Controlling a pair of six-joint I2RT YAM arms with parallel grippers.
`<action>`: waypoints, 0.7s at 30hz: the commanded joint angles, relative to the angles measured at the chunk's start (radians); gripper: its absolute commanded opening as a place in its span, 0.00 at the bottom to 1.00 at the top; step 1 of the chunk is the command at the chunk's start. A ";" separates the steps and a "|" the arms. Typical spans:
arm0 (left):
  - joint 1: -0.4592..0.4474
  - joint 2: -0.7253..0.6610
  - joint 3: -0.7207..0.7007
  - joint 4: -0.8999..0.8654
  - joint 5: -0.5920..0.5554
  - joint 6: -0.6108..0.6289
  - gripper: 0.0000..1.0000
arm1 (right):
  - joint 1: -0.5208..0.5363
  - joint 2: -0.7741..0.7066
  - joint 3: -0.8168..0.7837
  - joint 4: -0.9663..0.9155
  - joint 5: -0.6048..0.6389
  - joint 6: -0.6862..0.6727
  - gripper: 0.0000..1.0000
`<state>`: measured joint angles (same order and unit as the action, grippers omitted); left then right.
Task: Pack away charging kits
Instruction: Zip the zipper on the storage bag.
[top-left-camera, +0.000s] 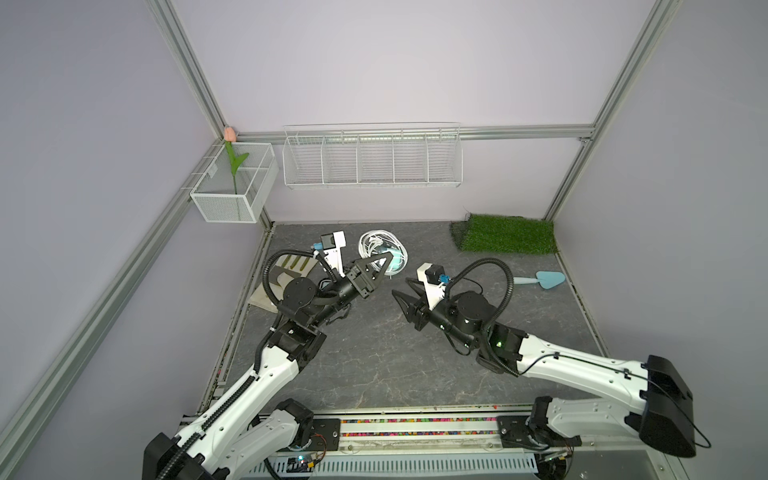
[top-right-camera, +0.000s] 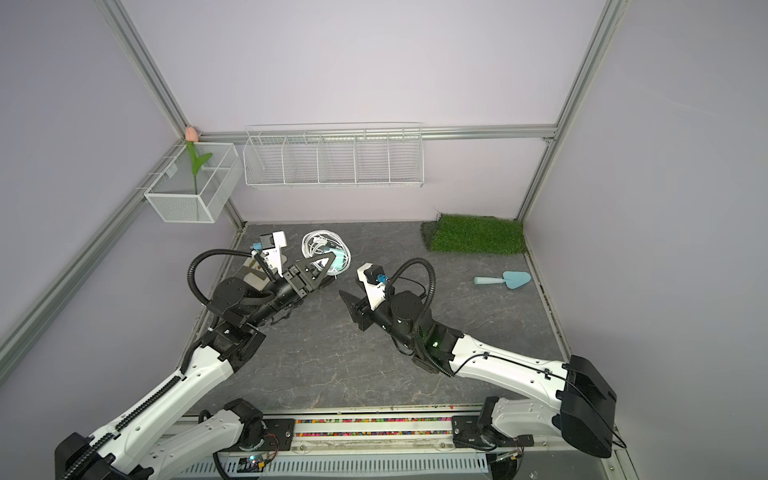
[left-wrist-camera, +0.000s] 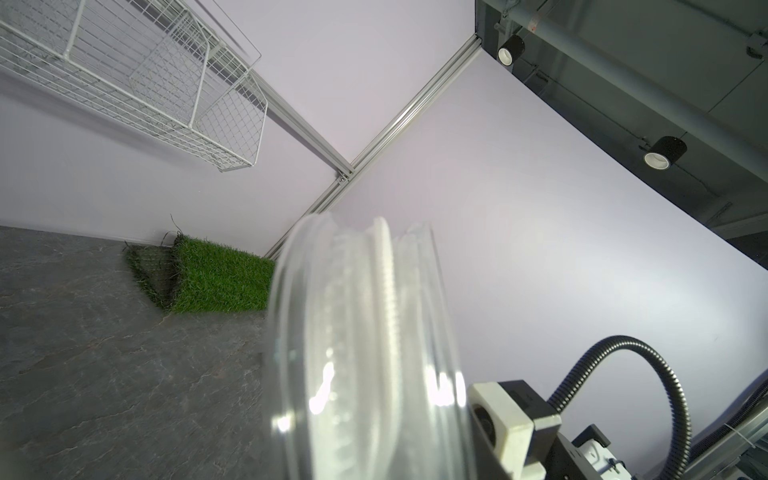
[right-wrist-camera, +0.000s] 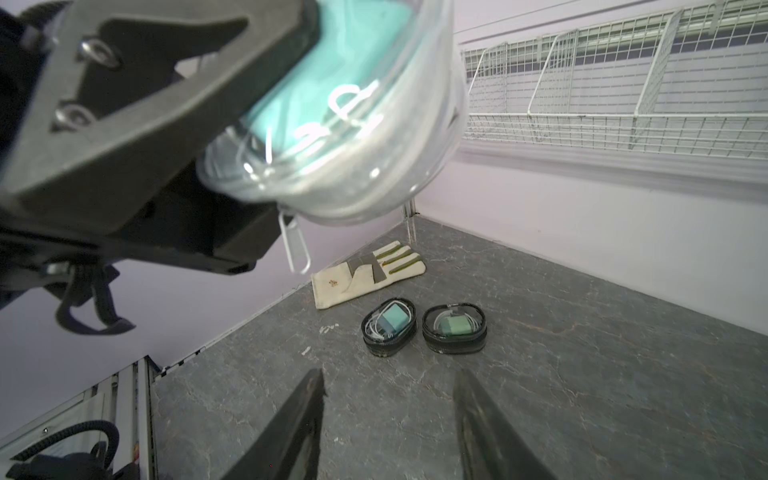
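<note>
Closest to the left wrist camera, a clear case (left-wrist-camera: 365, 353) with a white zip fills the view, blurred; whether the zip is shut cannot be told. Left hand (top-left-camera: 386, 264) is clamped across this case and holds it clear of the worktop (top-left-camera: 374, 353), toward the back, as both top views show. Inside it are a teal adapter (right-wrist-camera: 324, 62) and a coiled white cable (top-left-camera: 372, 245). Right hand (right-wrist-camera: 388, 415) stands near it, roughly half open, its fingers apart from the case and gripping nothing. Beyond those fingers two black-rimmed cases (right-wrist-camera: 389, 327) (right-wrist-camera: 454, 328) sit side by side on the worktop, each holding its own teal adapter and white cable. Beige glove (right-wrist-camera: 365, 276) lies flat just behind them, by the left wall. Light-blue trowel (top-left-camera: 542, 280) lies well apart on the right, and a grass mat (top-left-camera: 507, 237) occupies the back right corner. White wire rack (top-left-camera: 372, 162) hangs on the back wall, and a mesh basket (top-left-camera: 224, 208) at the left corner holds an artificial tulip (top-left-camera: 235, 166).
</note>
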<state>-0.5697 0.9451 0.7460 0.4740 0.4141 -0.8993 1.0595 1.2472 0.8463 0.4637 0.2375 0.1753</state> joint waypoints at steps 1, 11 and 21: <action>-0.004 -0.001 -0.022 0.006 -0.027 -0.016 0.11 | 0.007 0.016 0.027 0.085 -0.021 -0.008 0.52; -0.006 0.041 -0.028 0.045 -0.016 -0.027 0.10 | 0.013 0.082 0.095 0.115 -0.016 0.016 0.51; -0.007 0.028 -0.028 0.048 -0.009 -0.037 0.10 | 0.014 0.102 0.102 0.113 0.063 0.019 0.44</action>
<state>-0.5709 0.9886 0.7208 0.4812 0.3973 -0.9169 1.0668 1.3449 0.9268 0.5388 0.2584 0.1905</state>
